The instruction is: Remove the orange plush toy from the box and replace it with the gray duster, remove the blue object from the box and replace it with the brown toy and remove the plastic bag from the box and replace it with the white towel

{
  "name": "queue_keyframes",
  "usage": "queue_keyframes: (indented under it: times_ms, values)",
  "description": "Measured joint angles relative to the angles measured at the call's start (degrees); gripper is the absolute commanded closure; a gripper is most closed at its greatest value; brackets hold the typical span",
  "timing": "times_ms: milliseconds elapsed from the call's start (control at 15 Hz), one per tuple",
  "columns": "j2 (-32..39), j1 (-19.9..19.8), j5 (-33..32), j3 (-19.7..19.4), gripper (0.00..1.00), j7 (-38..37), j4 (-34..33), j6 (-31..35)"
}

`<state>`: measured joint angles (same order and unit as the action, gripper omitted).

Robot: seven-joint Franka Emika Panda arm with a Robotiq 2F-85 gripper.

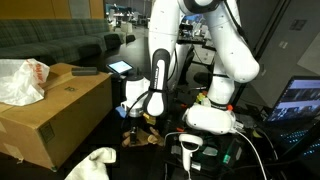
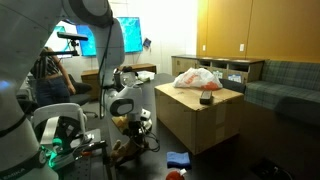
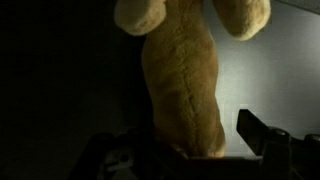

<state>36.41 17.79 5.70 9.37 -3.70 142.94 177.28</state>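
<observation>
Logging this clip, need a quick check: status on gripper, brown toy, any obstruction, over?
Gripper open, jaws astride brown toy, not clamped. Toy lies low beside box, not lifted. Plastic bag on box top. Nothing blocking in view.

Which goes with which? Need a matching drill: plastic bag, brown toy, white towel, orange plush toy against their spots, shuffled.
Things:
1 plastic bag
2 brown toy
3 white towel
4 orange plush toy

Spots:
A on the table beside the box
B small, on the table beside the blue object
C under the gripper, filling the wrist view
D crumpled, biggest thing on the box

Pairs: 1-D, 2-C, 3-A, 4-B
</observation>
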Motion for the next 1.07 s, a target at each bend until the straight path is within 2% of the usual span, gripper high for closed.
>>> queue_keyframes:
  times_ms: [200,400,533,667,800,1067]
  values:
    - [0.8,3.0,0.0,-2.8,0.64,-1.6,-0.8,-0.2]
    - [0.8,4.1,-0.1,-3.9,0.88,-1.9,-1.1,-0.7]
    - [0.2,4.1,-0.6,-4.2,0.98,-1.9,-1.1,-2.1]
    - [-0.8,3.8,-1.7,-4.4,1.0,-1.9,-1.1,-4.4]
    - [-2.4,3.1,-3.2,-4.4,0.97,-1.7,-1.1,-7.3]
    - [-7.6,0.1,-6.7,-4.5,0.97,0.2,-1.0,-14.8]
